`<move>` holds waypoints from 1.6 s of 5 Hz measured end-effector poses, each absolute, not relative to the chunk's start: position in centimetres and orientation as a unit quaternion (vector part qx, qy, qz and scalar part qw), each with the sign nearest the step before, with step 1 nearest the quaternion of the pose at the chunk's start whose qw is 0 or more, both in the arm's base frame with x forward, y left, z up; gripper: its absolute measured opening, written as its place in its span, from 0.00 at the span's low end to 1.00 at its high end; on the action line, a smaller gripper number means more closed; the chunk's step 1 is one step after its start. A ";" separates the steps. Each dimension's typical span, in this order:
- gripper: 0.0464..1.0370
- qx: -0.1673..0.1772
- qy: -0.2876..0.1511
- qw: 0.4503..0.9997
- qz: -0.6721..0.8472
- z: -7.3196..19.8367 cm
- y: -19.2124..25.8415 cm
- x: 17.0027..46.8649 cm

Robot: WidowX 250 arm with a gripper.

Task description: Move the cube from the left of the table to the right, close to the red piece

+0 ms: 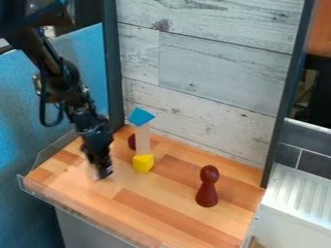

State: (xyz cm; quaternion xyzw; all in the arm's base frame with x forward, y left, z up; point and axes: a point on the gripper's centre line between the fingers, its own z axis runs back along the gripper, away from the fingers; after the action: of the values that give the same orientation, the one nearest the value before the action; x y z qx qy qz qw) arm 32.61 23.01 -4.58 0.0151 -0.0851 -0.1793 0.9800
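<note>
Your end effector (103,174) is low at the tabletop (155,200); whether it is clenched, I cannot tell. The yellow block (142,163), probably your cube, sits just right of it: please align slowly, avoiding the pale column (142,139).

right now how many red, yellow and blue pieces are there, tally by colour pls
Red: 2 (pawn-shaped piece, partly hidden dark red piece)
Yellow: 1 (yellow block)
Blue: 1 (blue block)
Total: 4
</note>
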 end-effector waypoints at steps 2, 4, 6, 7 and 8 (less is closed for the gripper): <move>0.53 0.022 -0.058 0.980 -0.191 -0.1 20.5 28.9; 0.53 0.029 -0.123 0.954 -0.271 0.5 13.9 27.9; 0.53 -0.018 -0.224 0.912 -0.343 0.6 8.7 29.7; 0.53 -0.046 -0.228 0.912 -0.338 -0.8 7.7 30.0; 0.61 -0.057 -0.233 0.910 -0.337 -2.3 6.8 30.5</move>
State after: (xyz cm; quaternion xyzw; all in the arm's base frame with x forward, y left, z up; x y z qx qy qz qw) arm 30.54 6.84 -2.33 -0.0566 -0.2326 -0.3374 0.9104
